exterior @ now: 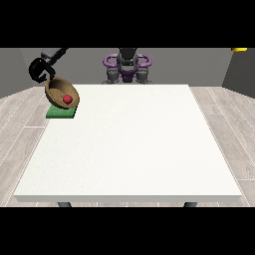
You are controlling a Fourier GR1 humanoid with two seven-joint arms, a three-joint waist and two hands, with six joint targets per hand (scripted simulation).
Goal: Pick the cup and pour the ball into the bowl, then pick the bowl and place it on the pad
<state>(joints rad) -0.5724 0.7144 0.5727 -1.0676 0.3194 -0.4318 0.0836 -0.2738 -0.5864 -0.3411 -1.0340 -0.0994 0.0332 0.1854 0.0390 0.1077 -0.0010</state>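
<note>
The near edge of the large white square counter (129,149) is being shown closest to the camera, with two dark legs being glimpsed beneath it. Most of its top is being left bare. At the far left corner, a flat green square pad (61,113) is lying on the counter, partly overhanging or reaching the left edge. Just above the pad, a brown wooden round bowl (61,92) is being held tilted, its opening being turned towards the camera and to the right. Inside the bowl, a small red ball (67,99) is resting against the lower part of the inner wall. Whether the bowl's lower rim is touching the pad cannot be told; it is being seen right at the pad's far edge.

The black robot hand at the view's left (39,68) is being shown at the bowl's upper far rim, with its fingers curled round that rim, so it is clamped on the bowl. Its arm is being stretched in from the upper left.

The robot's grey and purple torso (127,64) is being seen behind the far edge of the counter, in the middle. The other robot hand is not being shown anywhere. A grey wooden plank floor (20,119) is lying around the counter.
</note>
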